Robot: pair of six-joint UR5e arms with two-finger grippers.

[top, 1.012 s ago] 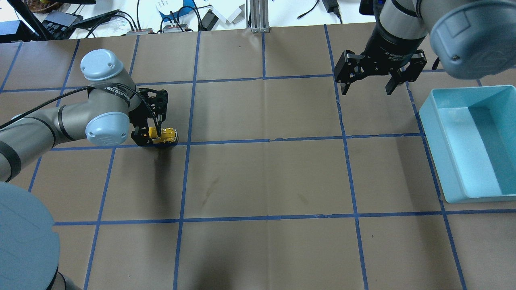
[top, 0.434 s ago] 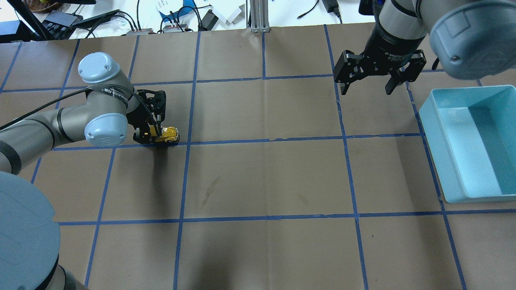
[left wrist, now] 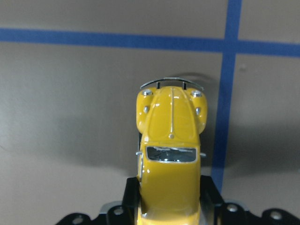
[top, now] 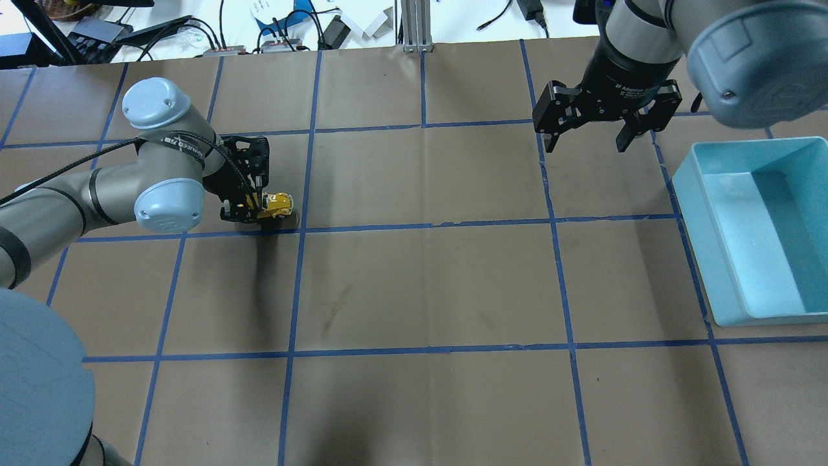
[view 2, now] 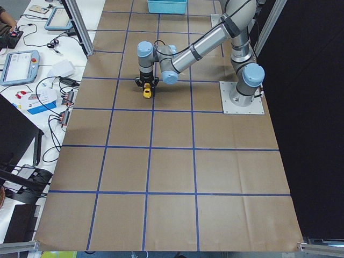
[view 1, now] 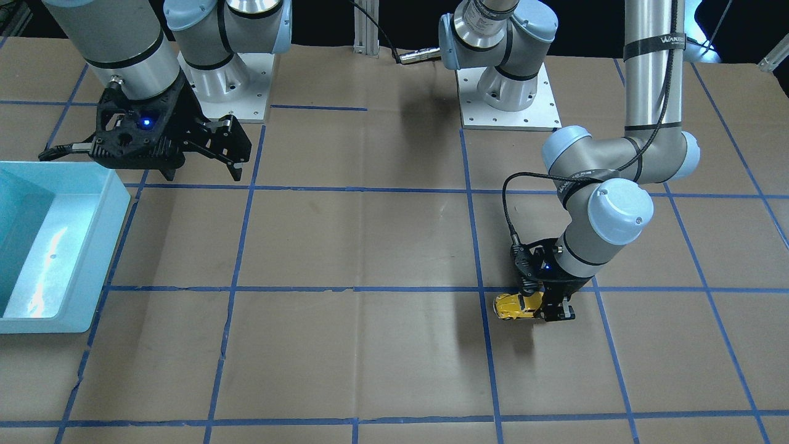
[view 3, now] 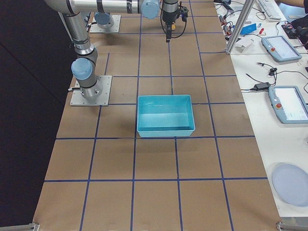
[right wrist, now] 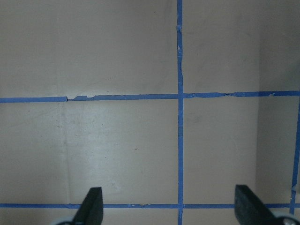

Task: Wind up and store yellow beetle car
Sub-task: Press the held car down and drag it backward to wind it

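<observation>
Well in from the desk's edges, my left claw [top: 253, 212] pinches the yellow car [top: 278, 204]; wind-up likely in hand. Next: carry to bin [top: 705, 239]; right claw [top: 587, 144] spread.

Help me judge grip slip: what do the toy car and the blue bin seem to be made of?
The toy car has glossy yellow paint with sharp highlights, over die-cast metal or hard plastic; I cannot tell which. Its bumper looks chromed. The blue bin seems to be smooth moulded plastic, judging by its soft sheen and rounded rim.
</observation>
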